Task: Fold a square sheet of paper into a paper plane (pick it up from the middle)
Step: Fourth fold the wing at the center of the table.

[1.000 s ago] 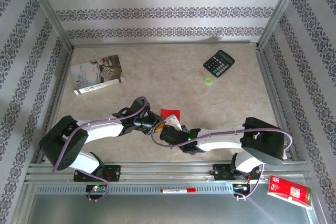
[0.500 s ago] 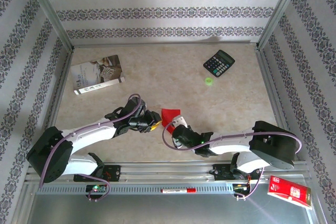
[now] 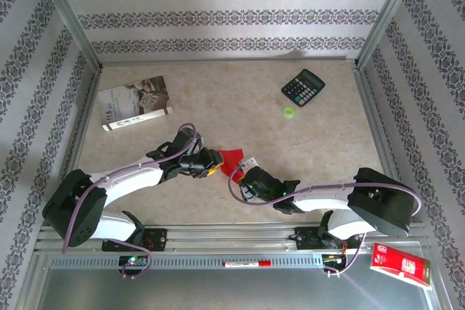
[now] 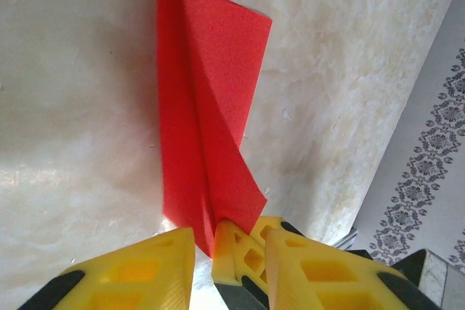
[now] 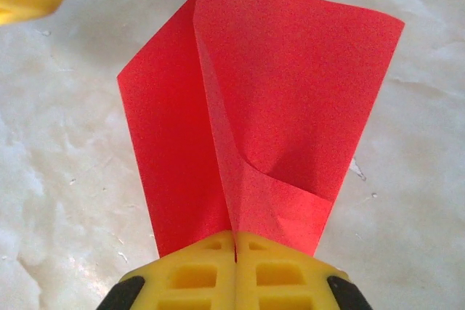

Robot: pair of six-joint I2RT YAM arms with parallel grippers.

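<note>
subject: paper (image 3: pixel 231 157), bright red, thin and matte. it sits at the near middle of the table (image 3: pixel 305 143), between the two arms, partly lifted off the surface. it is not flat. one straight crease runs lengthwise, a second layer lies over the first, and the upper flap bows loosely with a soft dent near its base. edges are clean and no tear is visible.

right gripper (image 5: pixel 235 241): yellow fingers pressed together, clamped on the paper at the near end of the crease.

left gripper (image 3: pixel 215 164): fingers narrowly apart, with nothing in the gap. they are clear of the paper.

assessment: an early fold is being formed, and no dart shape yet.

recommendation: hold the right pinch firm as the anchor on the crease. let the left take the free corner with a light bite and lay it edge to edge. press the layers against the table only once they are aligned. avoid pulling the arms apart, since paper this thin would likely crumple or rip.

surroundings: table is pale, marbled and smooth. calculator (image 3: pixel 303 88) and booklet (image 3: pixel 135 103) lie well apart at the far side.
</note>
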